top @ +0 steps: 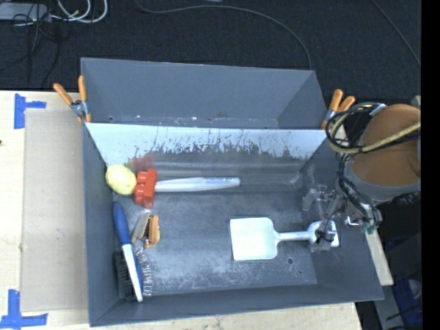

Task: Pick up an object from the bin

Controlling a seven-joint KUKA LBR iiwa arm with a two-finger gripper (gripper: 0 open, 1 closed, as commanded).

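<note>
Gripper [323, 238] being seen low at handle tip of white spatula [253, 239]; whether clenched or released cannot be told. Square blade lying flat on bin [206, 280] floor, just left of gripper. Spatula being judged light, stiff, smooth plastic, likely slippery. Thin handle being judged best hold point, nearer blade to limit swinging. Blue brush [127, 253] and yellow ball [120, 179] lying well left.

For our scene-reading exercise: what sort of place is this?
Probably a robotics lab: a robot arm reaches into a grey metal bin of loose things, such as a spatula and a brush, with cables lying behind.
</note>
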